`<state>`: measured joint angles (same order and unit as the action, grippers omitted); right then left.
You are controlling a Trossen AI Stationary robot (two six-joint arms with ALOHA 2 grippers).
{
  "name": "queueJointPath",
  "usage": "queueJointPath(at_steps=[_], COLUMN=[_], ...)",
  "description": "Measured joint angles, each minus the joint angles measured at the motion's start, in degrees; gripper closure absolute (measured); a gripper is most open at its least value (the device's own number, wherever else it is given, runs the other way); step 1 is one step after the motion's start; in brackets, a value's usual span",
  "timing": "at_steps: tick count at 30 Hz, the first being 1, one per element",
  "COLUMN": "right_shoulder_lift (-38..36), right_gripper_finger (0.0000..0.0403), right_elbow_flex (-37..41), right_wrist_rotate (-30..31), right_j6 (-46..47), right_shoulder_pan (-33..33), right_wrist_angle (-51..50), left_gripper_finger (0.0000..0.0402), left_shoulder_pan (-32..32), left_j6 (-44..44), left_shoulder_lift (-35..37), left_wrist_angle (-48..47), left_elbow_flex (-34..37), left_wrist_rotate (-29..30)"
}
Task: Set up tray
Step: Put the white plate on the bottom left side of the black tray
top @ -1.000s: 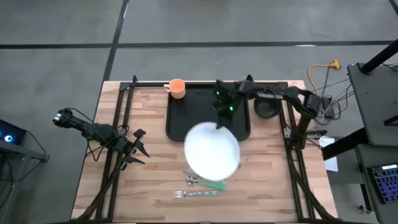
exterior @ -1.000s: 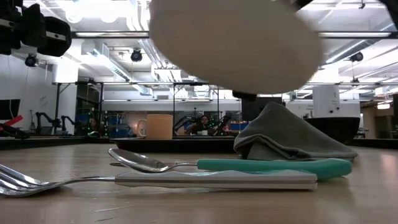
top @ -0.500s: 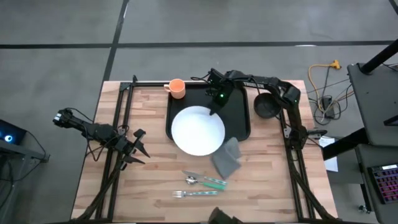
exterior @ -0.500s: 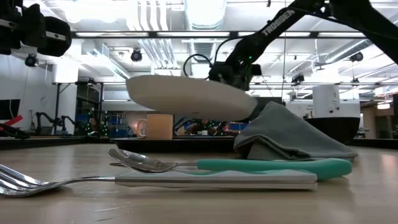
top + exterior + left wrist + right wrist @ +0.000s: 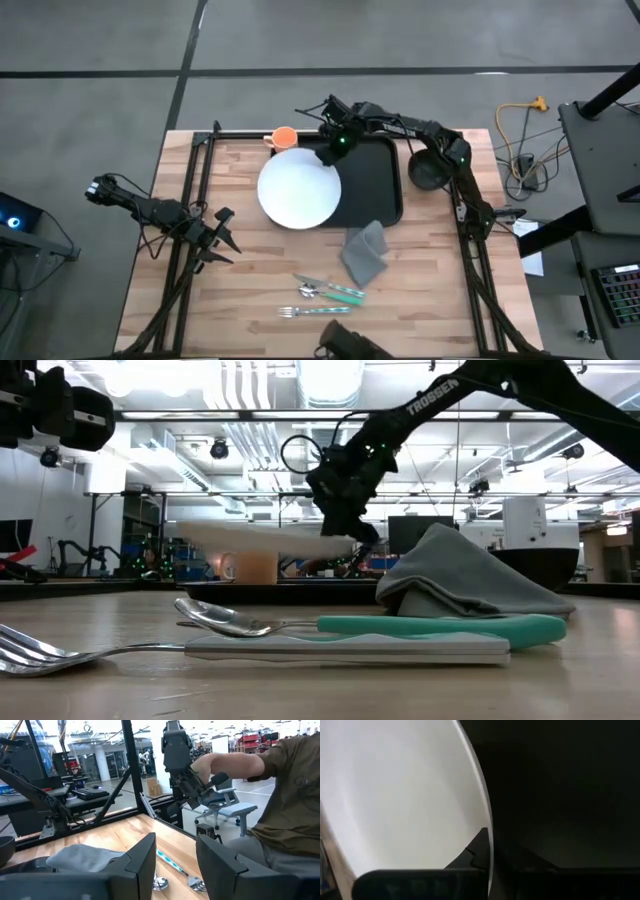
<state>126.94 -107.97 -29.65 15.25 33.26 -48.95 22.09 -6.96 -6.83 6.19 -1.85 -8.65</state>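
Note:
The round white plate (image 5: 298, 190) hangs above the left half of the black tray (image 5: 378, 190) and reaches out past the tray's left rim. In the low view the plate (image 5: 255, 538) floats above the tabletop. My right gripper (image 5: 335, 146) is shut on the plate at its far right side, near the tray's far edge. In the right wrist view the plate (image 5: 400, 790) shows against the dark tray (image 5: 560, 790). My left gripper (image 5: 222, 240) waits open near the table's left edge, touching nothing. My right gripper pinches the plate's rim (image 5: 488, 832) at the plate's far right side, one finger (image 5: 479, 846) on the upper face and the other hidden under the plate. It comes from the far right, slanting down. The plate is lifted clear and nearly level (image 5: 330, 546).
An orange cup (image 5: 285, 138) stands at the tray's far left corner and a black bowl (image 5: 430, 172) right of the tray. A crumpled grey napkin (image 5: 364, 252), a teal-handled spoon (image 5: 330, 291) and a fork (image 5: 314, 311) lie nearer. A person (image 5: 280, 800) sits beyond the near edge.
My right gripper has carried the plate from above the table's near middle toward the far edge and to the left, lowering it. The plate now hangs over the tray's left part. The napkin, which the plate covered from above, shows again.

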Motion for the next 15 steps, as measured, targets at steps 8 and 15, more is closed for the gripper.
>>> queueJointPath(at_steps=[8, 15], right_shoulder_lift=[4.44, 8.08], right_gripper_finger=[0.0394, 0.0394], right_elbow_flex=[-3.38, -3.97], right_wrist_rotate=[-0.33, -0.64], right_j6=[-0.53, -0.38], right_shoulder_pan=[0.31, 1.55], right_wrist_angle=[-5.21, -5.62], left_gripper_finger=[0.0279, 0.0279], left_shoulder_pan=[0.00, 0.00], left_j6=[0.00, -0.02], left_shoulder_lift=[0.00, 0.00], left_wrist_angle=[-0.02, -0.36], left_elbow_flex=[0.00, 0.00], left_wrist_rotate=[-0.01, 0.01])
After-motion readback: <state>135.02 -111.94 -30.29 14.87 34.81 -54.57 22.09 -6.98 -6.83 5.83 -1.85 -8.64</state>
